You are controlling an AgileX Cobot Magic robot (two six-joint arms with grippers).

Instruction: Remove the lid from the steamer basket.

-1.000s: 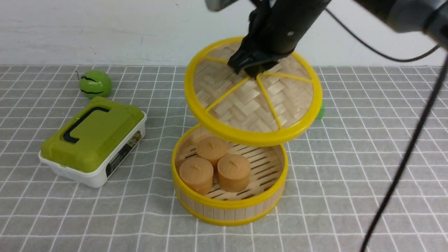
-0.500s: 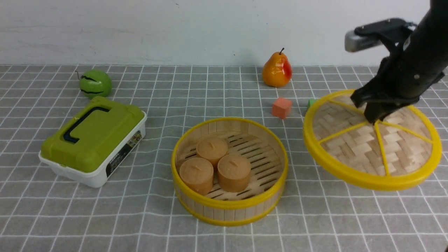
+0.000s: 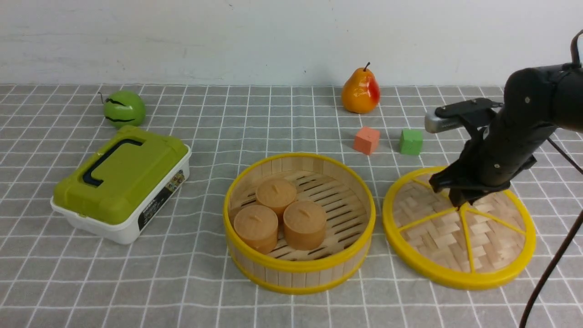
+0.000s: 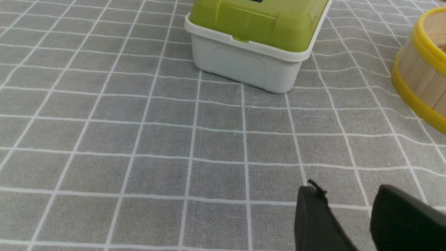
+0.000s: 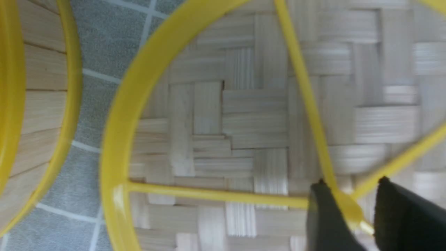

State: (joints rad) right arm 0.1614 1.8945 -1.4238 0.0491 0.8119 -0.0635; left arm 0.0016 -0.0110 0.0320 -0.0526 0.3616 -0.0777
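One gray tabletop [image 3: 182, 273], white grid lines, plain white wall [image 3: 182, 41]

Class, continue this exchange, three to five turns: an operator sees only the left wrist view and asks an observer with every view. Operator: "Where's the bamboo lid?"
Observer: The lid lies flat on the table, right of the steamer basket.
Operator: What's inside the basket?
Observer: Three round brown pieces, bunched toward its left side.
Operator: And the right hand?
Observer: Its fingertips are apart, around the lid's knob.
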